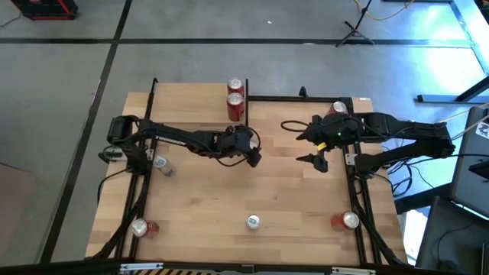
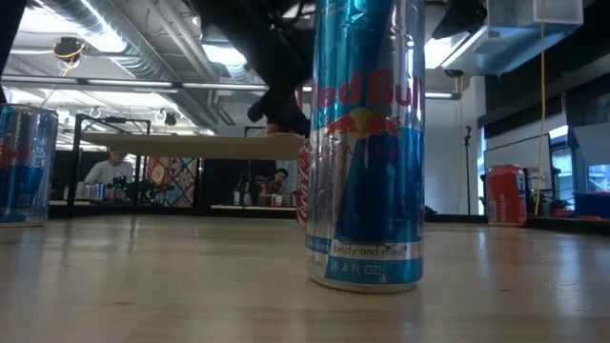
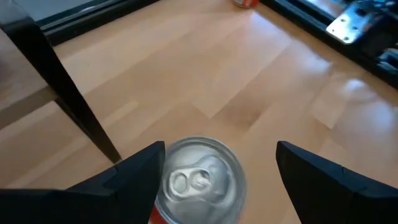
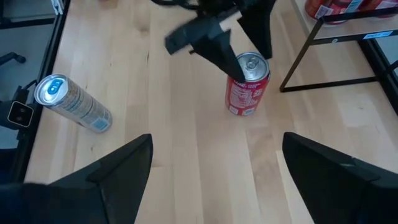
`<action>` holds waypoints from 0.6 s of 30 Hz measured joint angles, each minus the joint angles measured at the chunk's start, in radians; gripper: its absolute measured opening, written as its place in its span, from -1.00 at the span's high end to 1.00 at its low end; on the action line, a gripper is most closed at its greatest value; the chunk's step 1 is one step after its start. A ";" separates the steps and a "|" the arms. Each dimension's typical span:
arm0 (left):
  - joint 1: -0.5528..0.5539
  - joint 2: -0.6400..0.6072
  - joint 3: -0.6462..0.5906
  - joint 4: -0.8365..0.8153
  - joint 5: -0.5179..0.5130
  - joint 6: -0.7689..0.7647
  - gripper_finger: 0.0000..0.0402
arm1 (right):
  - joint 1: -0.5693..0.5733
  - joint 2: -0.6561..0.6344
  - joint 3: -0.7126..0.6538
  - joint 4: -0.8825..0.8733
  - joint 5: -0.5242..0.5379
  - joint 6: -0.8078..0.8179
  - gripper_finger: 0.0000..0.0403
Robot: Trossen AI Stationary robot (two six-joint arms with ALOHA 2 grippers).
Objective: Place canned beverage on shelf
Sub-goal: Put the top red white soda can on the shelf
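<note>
While two red cans (image 1: 235, 95) are already stood at one end of the shelf (image 1: 191, 103), a third can (image 4: 247, 84) is upright on the tabletop just beside a shelf post (image 4: 298, 62), not yet lifted. It is straddled by the L gripper (image 3: 221, 152), jaws apart, unclamped. The R gripper (image 1: 317, 158) is parked open nearby. Shelf edge & stored cans must be cleared; bare board is left beyond them.

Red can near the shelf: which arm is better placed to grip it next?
Left. The left pincer is open around the red can, beside the shelf. The right pincer, also open, hangs apart from it.
</note>
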 joint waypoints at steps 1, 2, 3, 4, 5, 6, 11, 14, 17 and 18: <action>-0.003 -0.012 0.000 -0.002 0.000 0.001 -0.49 | 0.000 0.000 0.000 0.001 0.000 -0.001 -0.72; -0.007 -0.027 0.000 -0.008 -0.004 0.007 -0.49 | 0.000 0.000 0.000 0.002 0.000 -0.004 -0.72; -0.010 -0.039 0.000 -0.012 -0.012 0.022 -0.49 | 0.000 0.000 0.000 0.002 0.000 -0.008 -0.72; -0.012 -0.051 0.000 -0.017 -0.021 0.033 -0.49 | 0.000 0.000 0.000 0.003 0.000 -0.011 -0.72; -0.013 -0.055 0.001 -0.028 -0.029 0.045 -0.49 | 0.000 0.000 0.000 0.003 0.000 -0.011 -0.72; -0.013 -0.055 0.001 -0.036 -0.030 0.053 -0.49 | 0.000 0.000 0.000 0.002 0.000 -0.011 -0.72; 0.012 -0.031 -0.009 -0.024 0.046 0.087 -0.49 | 0.000 0.000 0.000 0.010 0.000 -0.015 -0.72; 0.025 -0.016 -0.020 -0.028 0.057 0.090 -0.49 | 0.000 0.000 0.000 0.009 0.000 -0.015 -0.72; 0.034 -0.014 -0.028 -0.029 0.060 0.090 -0.49 | 0.000 0.000 0.000 0.008 0.000 -0.014 -0.72; 0.036 -0.015 -0.030 -0.021 0.060 0.090 -0.49 | 0.000 0.000 0.000 0.007 0.000 -0.014 -0.72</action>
